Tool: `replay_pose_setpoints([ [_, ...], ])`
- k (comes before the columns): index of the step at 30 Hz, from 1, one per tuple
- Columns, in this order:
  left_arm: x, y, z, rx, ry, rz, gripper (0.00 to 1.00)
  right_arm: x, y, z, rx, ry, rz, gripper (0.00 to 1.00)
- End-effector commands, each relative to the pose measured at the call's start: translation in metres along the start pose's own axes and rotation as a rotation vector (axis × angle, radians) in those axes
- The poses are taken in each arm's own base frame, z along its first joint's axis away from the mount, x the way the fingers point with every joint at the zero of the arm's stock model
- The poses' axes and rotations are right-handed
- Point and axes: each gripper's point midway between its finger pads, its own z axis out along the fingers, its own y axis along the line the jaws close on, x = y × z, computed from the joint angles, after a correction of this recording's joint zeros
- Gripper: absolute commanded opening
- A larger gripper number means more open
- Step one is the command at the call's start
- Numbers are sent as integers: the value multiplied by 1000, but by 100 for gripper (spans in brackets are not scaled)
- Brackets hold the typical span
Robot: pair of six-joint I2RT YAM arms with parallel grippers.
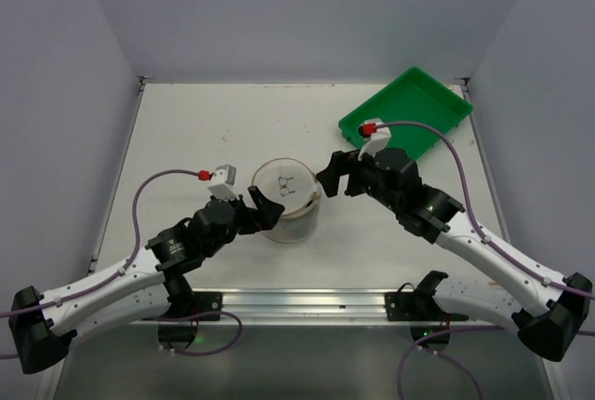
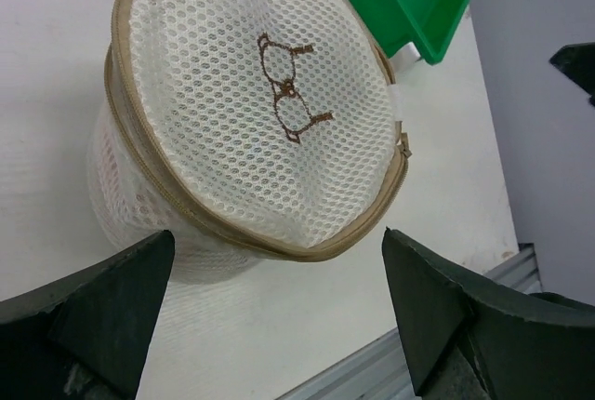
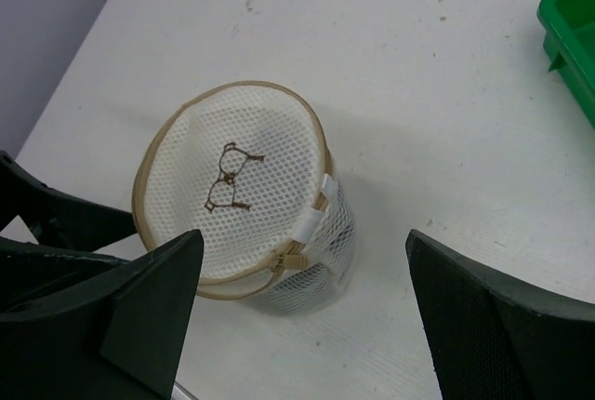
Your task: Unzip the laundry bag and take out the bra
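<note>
The laundry bag (image 1: 286, 197) stands upright in the middle of the table, a white mesh cylinder with a tan zip round its top rim and a small bra drawing on its round face. The zip looks shut, with its pull (image 3: 296, 259) beside a white tab (image 3: 316, 214). The bra is not visible through the mesh. My left gripper (image 1: 261, 210) is open just left of the bag and holds nothing; in the left wrist view (image 2: 277, 235) the bag (image 2: 260, 112) lies ahead of the jaws. My right gripper (image 1: 335, 175) is open just right of the bag, above it in the right wrist view (image 3: 305, 233).
A green rectangular tray (image 1: 406, 112) lies at the back right, behind the right arm; it also shows in the left wrist view (image 2: 418, 0). A metal rail (image 1: 307, 300) runs along the table's near edge. Grey walls stand on three sides.
</note>
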Motion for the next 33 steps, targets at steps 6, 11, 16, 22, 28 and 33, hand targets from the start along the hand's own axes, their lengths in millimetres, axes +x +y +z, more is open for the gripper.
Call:
replay_pose_setpoints([
  [6,-45,12,-9,-126,-99,202,96,-9,13,-4,-42,17,-28,92],
  [11,-80,27,1,-196,-157,308,96,-2,18,1,-68,24,-21,91],
  [16,-105,12,27,-120,-155,375,96,8,20,4,-83,46,-21,91],
  [22,-116,6,58,-110,-97,425,89,16,18,3,-95,50,-7,91],
  [28,-103,9,69,-90,-29,425,81,16,17,-3,-104,28,-2,91],
  [33,-88,14,76,-71,38,415,79,22,14,-6,-104,26,-1,91],
])
